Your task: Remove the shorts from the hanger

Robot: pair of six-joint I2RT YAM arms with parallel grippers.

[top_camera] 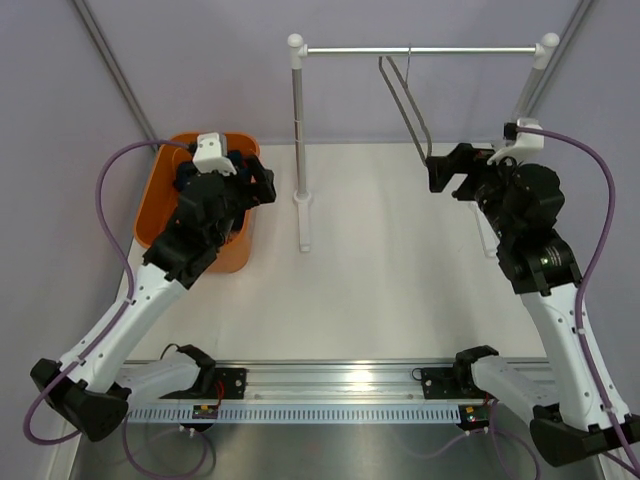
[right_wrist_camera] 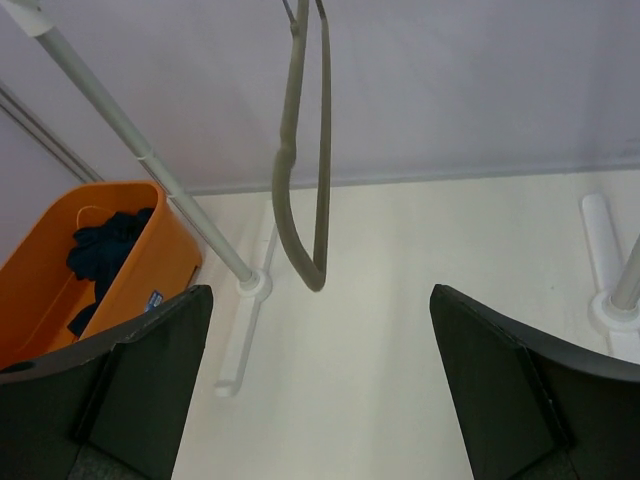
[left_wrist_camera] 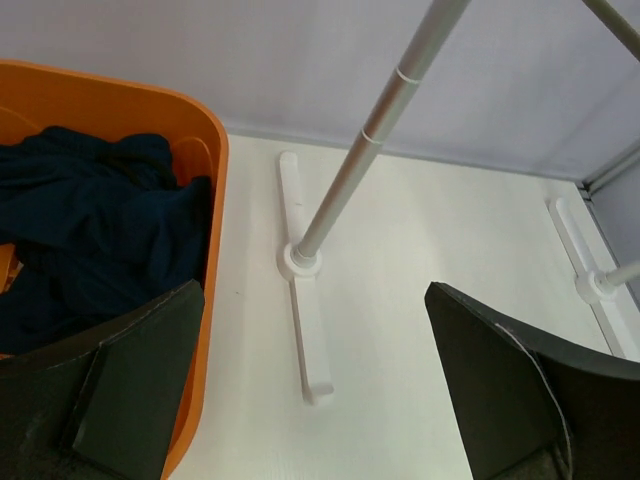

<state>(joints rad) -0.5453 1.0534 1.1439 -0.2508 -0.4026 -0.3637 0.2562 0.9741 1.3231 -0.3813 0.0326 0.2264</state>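
Left of rail stand (top_camera: 298, 130), shorts (left_wrist_camera: 90, 230) lie heaped in orange bin (left_wrist_camera: 205, 140), off hanger (right_wrist_camera: 323, 150): removal looks done. Hanger hangs bare from stand's bar. Left gripper (left_wrist_camera: 315, 330) hovers at bin, fingers apart, likely release pose; right gripper (right_wrist_camera: 320, 320), also spread, faces hanger.

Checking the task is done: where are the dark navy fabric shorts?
The shorts lie crumpled in the orange plastic bin at the table's left, by the left gripper; the grey loop hanger hangs bare.

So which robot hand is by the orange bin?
The left hand, open above the orange bin with the shorts inside. The right hand is far off, by the bare hanger.
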